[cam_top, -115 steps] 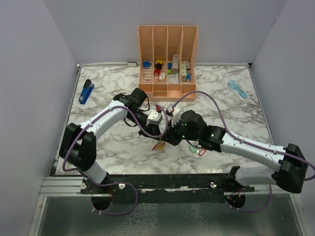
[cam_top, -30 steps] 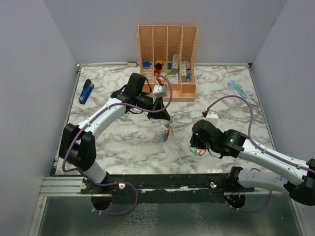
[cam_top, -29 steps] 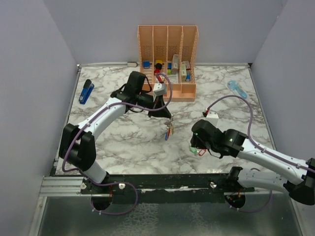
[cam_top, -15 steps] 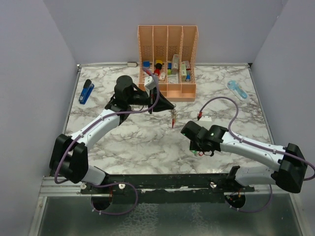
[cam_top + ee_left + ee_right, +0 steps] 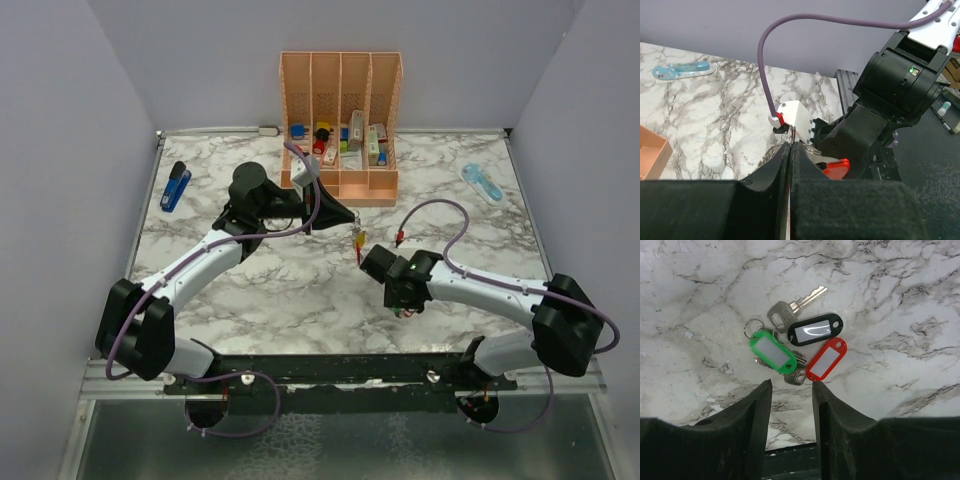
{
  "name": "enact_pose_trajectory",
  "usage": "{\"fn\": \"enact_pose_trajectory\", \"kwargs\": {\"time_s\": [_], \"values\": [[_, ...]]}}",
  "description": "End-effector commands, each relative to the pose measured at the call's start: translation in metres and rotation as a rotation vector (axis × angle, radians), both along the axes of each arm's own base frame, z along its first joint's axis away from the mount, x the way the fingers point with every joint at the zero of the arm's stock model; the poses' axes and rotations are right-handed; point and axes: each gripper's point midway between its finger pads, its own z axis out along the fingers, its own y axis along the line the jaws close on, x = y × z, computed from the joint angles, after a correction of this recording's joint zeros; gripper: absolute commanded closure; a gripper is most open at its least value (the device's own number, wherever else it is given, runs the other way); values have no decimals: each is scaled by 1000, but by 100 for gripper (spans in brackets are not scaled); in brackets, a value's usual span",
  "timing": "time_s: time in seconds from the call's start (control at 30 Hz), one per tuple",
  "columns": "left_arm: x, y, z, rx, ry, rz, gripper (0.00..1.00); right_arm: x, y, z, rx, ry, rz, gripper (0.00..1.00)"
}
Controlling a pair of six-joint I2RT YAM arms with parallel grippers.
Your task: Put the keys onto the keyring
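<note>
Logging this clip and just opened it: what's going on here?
The left pincer is shut on the keyring, pinching its thin metal edge, with its red part showing beyond. The right pincer is open and hovers above a bunch of keys with green, black and red tags lying on the marble table. Those keys are not yet on the keyring.

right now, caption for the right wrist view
Open right claw hovers over silver keys with green, black and red plastic tags
</note>
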Motion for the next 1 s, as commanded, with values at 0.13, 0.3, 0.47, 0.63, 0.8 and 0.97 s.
{"fn": "enact_pose_trajectory", "kwargs": {"time_s": [0.13,0.3,0.47,0.63,0.8,0.97], "values": [[9,-4,6,-19,-16,29,100,28,11,-12,33,-22,28,64],[13,-6,-1,-4,3,32,100,47,28,-18,30,-20,79,66],[16,-7,-4,13,11,33,100,55,36,-30,-3,16,102,66],[17,-7,-5,21,14,33,100,59,40,-32,-5,16,111,67],[19,-7,-7,27,16,36,100,56,37,-36,-14,32,110,69],[20,-8,-8,30,15,39,100,50,32,-38,-19,52,97,71]]}}
